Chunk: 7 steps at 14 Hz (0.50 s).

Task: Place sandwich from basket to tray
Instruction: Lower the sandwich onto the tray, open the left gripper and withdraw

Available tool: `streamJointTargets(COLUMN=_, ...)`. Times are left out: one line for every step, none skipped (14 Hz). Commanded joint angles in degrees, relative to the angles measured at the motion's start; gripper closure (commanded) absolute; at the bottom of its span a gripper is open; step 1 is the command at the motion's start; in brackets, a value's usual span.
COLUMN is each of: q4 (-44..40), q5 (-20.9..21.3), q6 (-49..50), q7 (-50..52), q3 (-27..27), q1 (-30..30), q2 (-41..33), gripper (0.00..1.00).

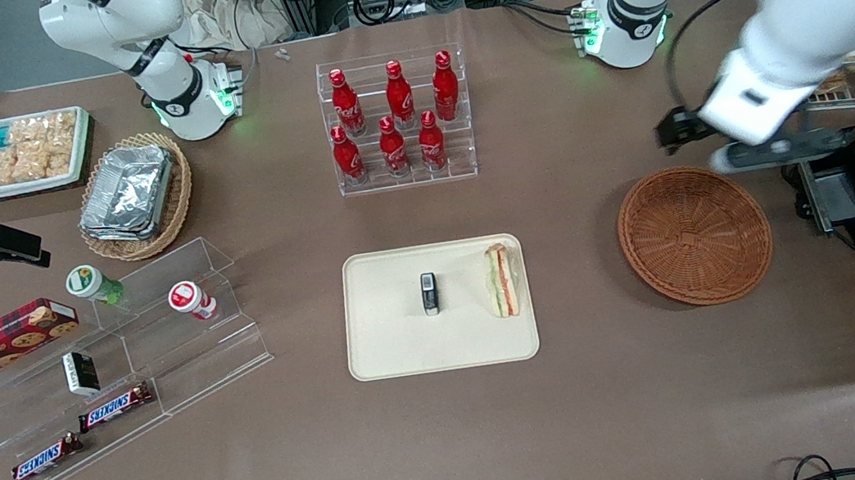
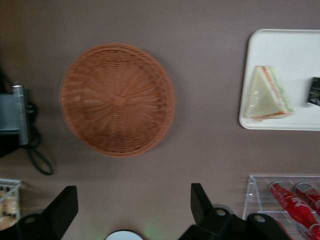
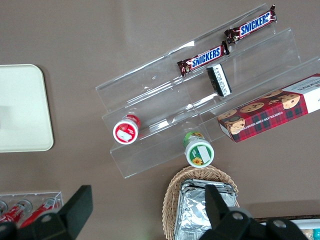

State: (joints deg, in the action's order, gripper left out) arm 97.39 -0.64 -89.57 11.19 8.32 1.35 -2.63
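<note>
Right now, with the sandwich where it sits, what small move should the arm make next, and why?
Probably just retreat to rest. The sandwich already lies on the tray, the basket is empty, and the pincer hangs open above the table beside the basket, holding nothing, so nothing seems left to carry.

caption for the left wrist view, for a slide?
Open gripper above table; basket empty, sandwich on tray.

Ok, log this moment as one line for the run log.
sandwich: on tray | basket: empty | gripper: open, holding nothing, above table near basket
</note>
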Motion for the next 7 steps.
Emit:
streamJointTargets(q4=-1.23, q5=-1.03, q6=1.42, q7=-2.93, q3=-4.09, q1=0.67, q2=-0.71, gripper=0.0)
streamJointTargets(q4=-3.59, q5=-0.94, q6=1.42, q7=-2.75, q3=-3.92, q1=0.67, q2=0.77, gripper=0.0)
streamJointTargets(q4=-5.96, q5=-1.12, q6=1.42, q7=-2.75, q3=-3.57, q1=0.76, q2=2.27, gripper=0.0)
streamJointTargets(q4=-8.16, q5=-1.2, q6=1.5, q7=-2.66, q3=-3.14, q1=0.93, q2=3.33, gripper=0.0)
streamJointTargets(q4=-10.27, q5=-1.38, q6=2.11, q7=-2.66, q3=-2.96, q1=0.94, q2=4.73, gripper=0.0)
streamJointTargets(q4=-12.29, q5=-1.03, q6=4.21, q7=-2.66, q3=-2.78, q1=0.94, q2=6.05, gripper=0.0)
streamJointTargets(q4=-13.88, q5=-0.77, q6=5.97, q7=-2.66, q3=-2.26, q1=0.94, q2=6.84, gripper=0.0)
